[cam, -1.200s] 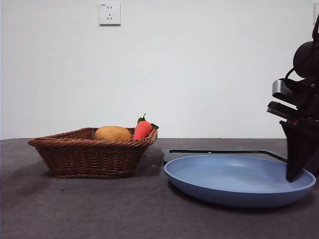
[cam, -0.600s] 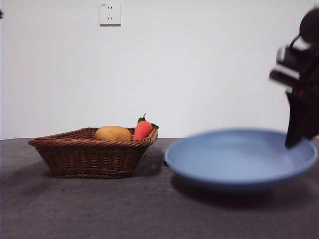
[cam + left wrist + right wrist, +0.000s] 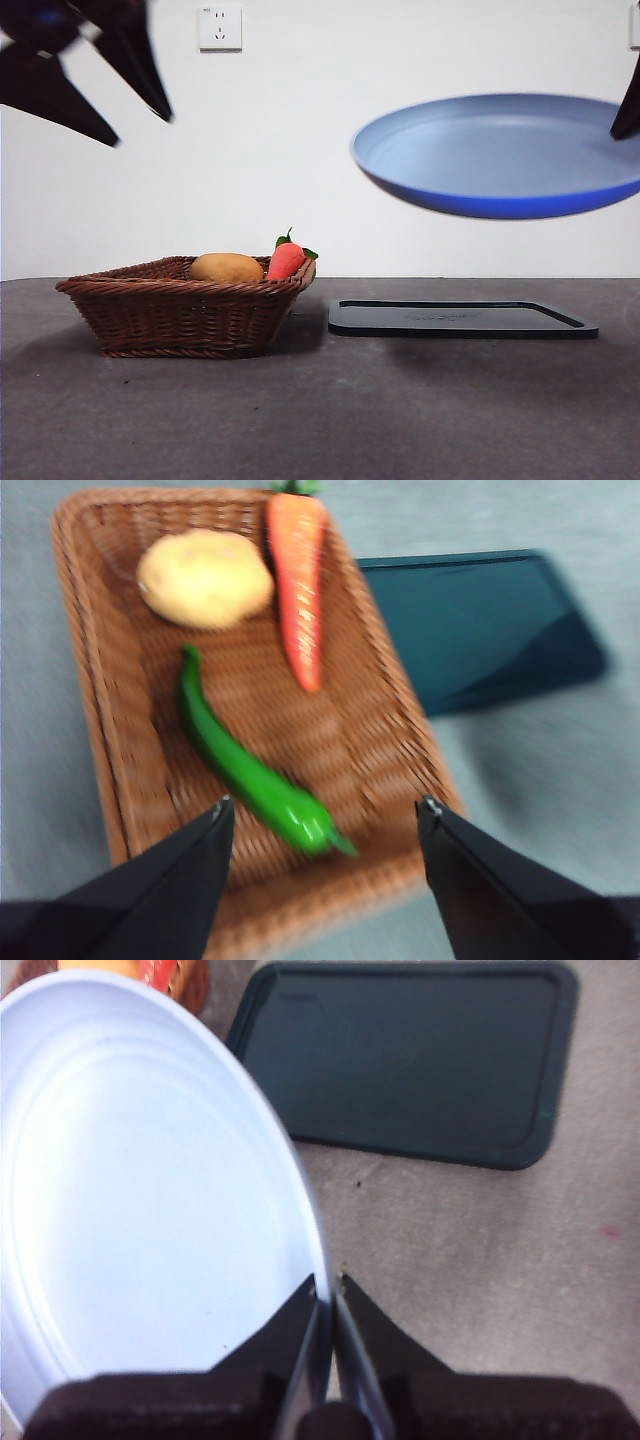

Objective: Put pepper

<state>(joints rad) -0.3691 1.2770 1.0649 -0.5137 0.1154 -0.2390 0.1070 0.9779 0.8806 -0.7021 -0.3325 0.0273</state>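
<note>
The right gripper [image 3: 327, 1295] has its two black, wedge-shaped jaws pressed together on the thin rim of a smooth, round blue plate [image 3: 140, 1210], pinching it at the edge. In the front view the plate [image 3: 500, 150] hangs high in the air, slightly tilted, with only a dark tip of the gripper [image 3: 628, 105] showing at its right side. Directly under it a flat, matte black tray [image 3: 460, 318] with rounded corners and a low raised lip lies on the grey, finely textured desk [image 3: 320, 420].

The left gripper [image 3: 322, 815] hovers above the basket with its jaws spread wide and nothing between them; in the front view it [image 3: 110, 85] appears as blurred dark points at the upper left.

Below those jaws sits a rectangular brown wicker basket [image 3: 400, 740], coarsely woven with a braided rim. The pepper [image 3: 245, 765] lies on the basket's floor, long, glossy green, gently curved and tapering. Beside its thin end rests a tan, oval potato [image 3: 205, 577], and next to that a smooth orange carrot [image 3: 300, 580], tapering to a point and with green leaves at its thick end. From the front only the potato [image 3: 227, 267] and carrot [image 3: 285, 260] rise above the basket rim [image 3: 185, 310]; the pepper is hidden there.
</note>
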